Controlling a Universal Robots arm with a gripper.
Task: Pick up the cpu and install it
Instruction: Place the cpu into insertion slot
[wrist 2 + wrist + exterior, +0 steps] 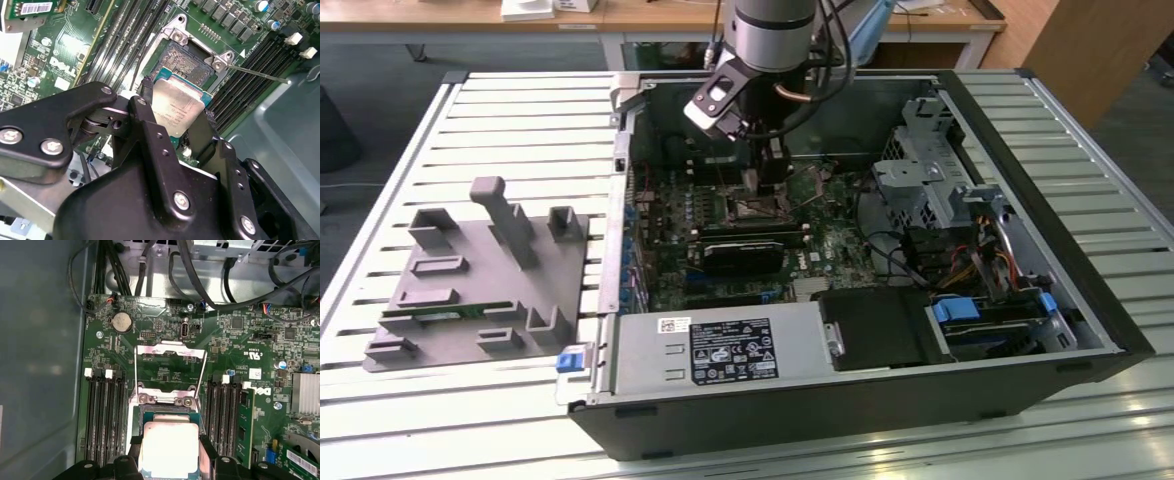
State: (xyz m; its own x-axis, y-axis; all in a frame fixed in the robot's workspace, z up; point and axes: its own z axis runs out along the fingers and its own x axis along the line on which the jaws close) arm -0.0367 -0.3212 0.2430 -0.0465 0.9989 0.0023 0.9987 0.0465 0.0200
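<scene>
1. Cpu [177,107] right up close in the second wrist view, silvery top plate facing us, pinched by its edges between the black fingers [144,112] of the gripper [176,114].
2. Just beyond it we get the open socket [192,62]. The cpu hangs over it, and we can't tell whether the two touch.
3. Behind the socket, the metal load plate [170,350] stands swung up, with its thin lever [260,73] out to one side.
4. Memory slots [102,415] flank the socket on the green motherboard [240,340], and one green memory stick [245,425] sits seated.
5. Out in the exterior view, we see the arm [774,30] reaching down into the open computer case [854,410] on the slatted table [400,120]. A grey fixture tray [480,270] lies at the exterior view's left.
</scene>
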